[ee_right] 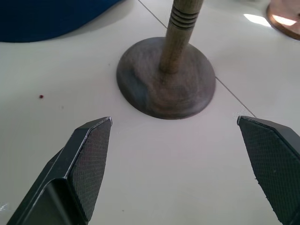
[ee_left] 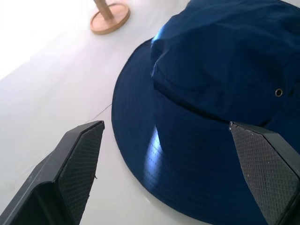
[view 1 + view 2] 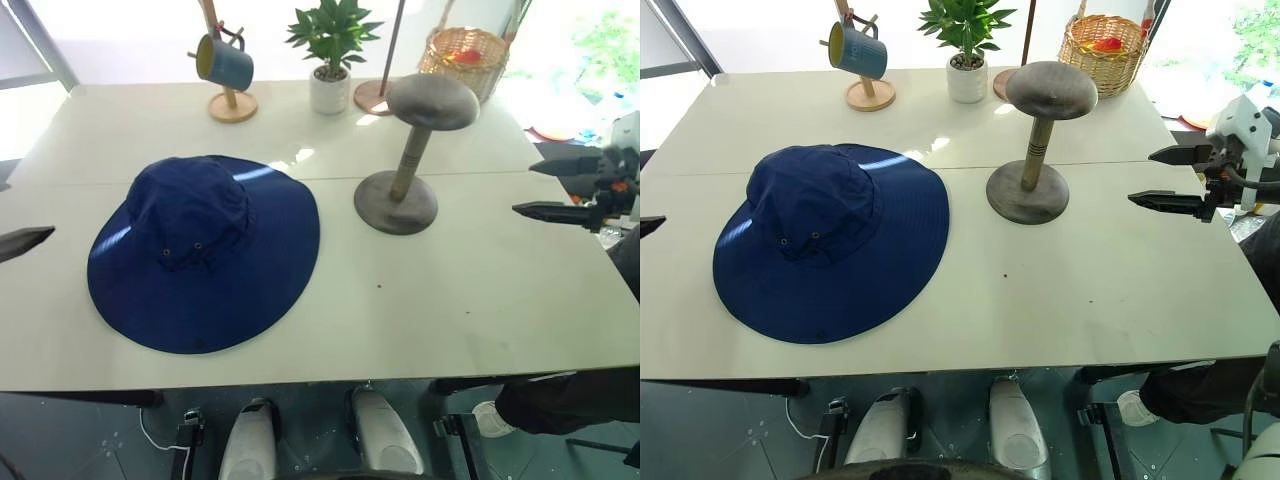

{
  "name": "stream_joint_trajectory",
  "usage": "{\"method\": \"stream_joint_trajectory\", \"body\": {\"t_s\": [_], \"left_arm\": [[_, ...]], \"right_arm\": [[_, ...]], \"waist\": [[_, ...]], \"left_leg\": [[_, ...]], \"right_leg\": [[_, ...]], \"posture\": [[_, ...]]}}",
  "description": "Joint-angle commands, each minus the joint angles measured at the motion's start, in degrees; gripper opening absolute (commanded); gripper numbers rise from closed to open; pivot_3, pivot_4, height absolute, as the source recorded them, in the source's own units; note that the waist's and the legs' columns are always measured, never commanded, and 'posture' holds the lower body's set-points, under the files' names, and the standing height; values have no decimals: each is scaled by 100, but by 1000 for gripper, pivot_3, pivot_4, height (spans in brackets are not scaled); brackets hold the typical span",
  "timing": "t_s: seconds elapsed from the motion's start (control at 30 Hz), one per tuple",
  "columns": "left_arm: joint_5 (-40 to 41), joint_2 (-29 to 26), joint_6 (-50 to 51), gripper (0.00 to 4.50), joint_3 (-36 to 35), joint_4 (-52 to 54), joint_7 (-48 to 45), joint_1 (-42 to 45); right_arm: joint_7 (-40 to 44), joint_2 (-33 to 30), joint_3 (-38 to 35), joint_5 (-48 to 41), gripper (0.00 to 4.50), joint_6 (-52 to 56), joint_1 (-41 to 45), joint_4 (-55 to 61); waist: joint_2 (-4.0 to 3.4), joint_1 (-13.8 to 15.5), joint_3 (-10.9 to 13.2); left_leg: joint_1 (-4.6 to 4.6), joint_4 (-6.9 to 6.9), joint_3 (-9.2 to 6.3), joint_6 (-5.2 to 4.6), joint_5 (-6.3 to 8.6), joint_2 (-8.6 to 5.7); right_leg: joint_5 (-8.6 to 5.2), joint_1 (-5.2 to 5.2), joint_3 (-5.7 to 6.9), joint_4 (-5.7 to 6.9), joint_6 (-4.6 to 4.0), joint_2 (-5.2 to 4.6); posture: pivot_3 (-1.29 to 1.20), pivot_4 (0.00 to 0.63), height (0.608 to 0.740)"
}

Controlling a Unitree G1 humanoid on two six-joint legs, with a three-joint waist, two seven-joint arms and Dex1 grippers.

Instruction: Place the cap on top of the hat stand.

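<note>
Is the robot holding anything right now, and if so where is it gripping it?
Nothing is held. Both grippers, left and right, are open and empty; the cap lies flat on the table.

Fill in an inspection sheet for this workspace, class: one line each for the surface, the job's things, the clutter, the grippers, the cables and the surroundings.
Surface: white table with a seam across it and a small dark speck near the middle.
Job's things: blue cap lies flat, crown up, on the robot's left; hat stand upright to its right, apart from it, top bare.
Clutter: mug tree with a blue mug, potted plant and wicker basket along the far edge.
Grippers: left gripper open, empty, by the cap's brim; right gripper open, empty, facing the stand's base.
Cables: a white cable on the floor under the table.
Surroundings: bright windows behind; a person's shoe at the right.
</note>
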State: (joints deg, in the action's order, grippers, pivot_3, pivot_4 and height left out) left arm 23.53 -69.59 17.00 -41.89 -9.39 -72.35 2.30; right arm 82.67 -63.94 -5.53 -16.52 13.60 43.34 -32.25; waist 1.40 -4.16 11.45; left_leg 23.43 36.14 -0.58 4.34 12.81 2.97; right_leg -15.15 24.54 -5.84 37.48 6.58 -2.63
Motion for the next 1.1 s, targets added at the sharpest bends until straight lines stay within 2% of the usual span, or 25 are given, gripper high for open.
{"method": "stream_joint_trajectory", "body": {"t_s": [0.03,0.13,0.33,0.5,0.63,0.8,0.97,1.1], "left_arm": [[-324,38,-853,4500,19,159,-154,-221],[-763,216,-2108,4500,82,98,-168,-525],[-1031,663,-3895,4500,78,-47,-475,-1403],[-1550,1027,-5708,4500,419,-706,-138,-1865],[-2080,1288,-6638,4500,939,-1099,571,-1628],[-3332,1463,-7613,4500,1497,-1956,1932,-1010],[-4220,1167,-8317,4500,1946,-2697,2989,-794],[-4255,610,-8787,4500,2247,-3136,3363,-765]], "right_arm": [[225,-140,-357,-331,4396,88,-226,627],[240,-166,-482,-513,4396,284,-592,1248],[159,-156,-919,-1318,4396,1193,-1426,3105],[47,-176,-1272,-2135,4396,2014,-2198,4702],[-258,-165,-1340,-2300,4396,2269,-2139,4894],[-457,-234,-1302,-2418,4396,2461,-1921,4927],[-563,-320,-1335,-2479,4396,2555,-1846,4928],[-632,-383,-1388,-2459,4396,2551,-1893,4874]], "waist": [[0,-2,0],[-1,2,0],[1,14,-2],[1,30,-6],[13,39,-13],[16,53,-16],[-20,74,-37],[-19,57,-42]], "left_leg": [[0,-1,0,0,0,0],[0,-4,0,0,0,1],[-6,1,5,0,0,1],[-5,3,5,0,0,1],[-5,13,5,0,0,1],[-5,12,5,0,0,1],[-7,3,5,0,0,1],[-15,5,6,0,0,2]], "right_leg": [[0,0,0,0,0,1],[1,1,0,0,3,1],[-1,-3,-8,1,-1,1],[-1,-7,-8,-3,-3,-3],[0,-11,-8,-3,-5,-5],[3,-12,-8,-4,-8,-4],[5,-11,-8,-4,-4,-3],[5,-12,-8,5,-6,-1]], "posture": [[0,150,740],[0,150,740],[0,150,740],[0,150,740],[0,150,740],[0,150,740],[0,150,740],[0,150,740]]}}
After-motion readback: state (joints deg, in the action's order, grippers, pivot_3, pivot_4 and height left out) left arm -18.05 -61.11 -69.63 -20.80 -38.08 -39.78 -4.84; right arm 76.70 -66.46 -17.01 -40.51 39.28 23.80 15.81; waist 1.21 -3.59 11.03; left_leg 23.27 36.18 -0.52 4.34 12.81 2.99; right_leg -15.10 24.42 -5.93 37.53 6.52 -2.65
